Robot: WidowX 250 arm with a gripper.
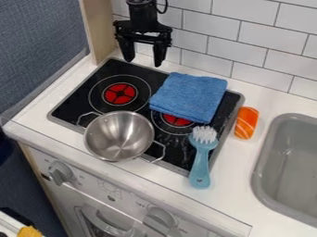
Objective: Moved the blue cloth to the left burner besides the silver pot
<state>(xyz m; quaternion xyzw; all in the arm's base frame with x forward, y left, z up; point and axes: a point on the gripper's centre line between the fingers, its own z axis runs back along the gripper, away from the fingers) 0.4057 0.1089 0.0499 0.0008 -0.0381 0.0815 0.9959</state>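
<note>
Fingers (pixel 160 54): spread wide, nothing between them, pointing down over the far edge of the stove (pixel 73 102), just left of the cloth. Released and ready, I'd say, with the pick-up as the step in hand!

Blue cloth (pixel 189 98): here's the prize, folded into a soft pad on the far right of the stove, covering part of the right burner (pixel 176 121). The move wanted is rightward, then down over the middle of the pad. Go low enough to bunch several layers; pinch only the top one and it may unfold on the way up.

Left burner (pixel 119 93): the target, glowing red and wide open for a landing. Bring the cloth across from the right, centre it, lower it gently, then let go so it settles flat.

Silver pot (pixel 119 135): parked just on the near side of that burner, two wire handles out. Here's the danger: a hanging corner could snag the rim, so lift high and favour the far side.

Brush (pixel 201 157): bristles up, right by the cloth's near edge. Straight up first, no dragging!

Outer field: orange toy piece (pixel 246 123) on the counter (pixel 237 183) right of the stove, sink (pixel 294 162) beyond it.
</note>
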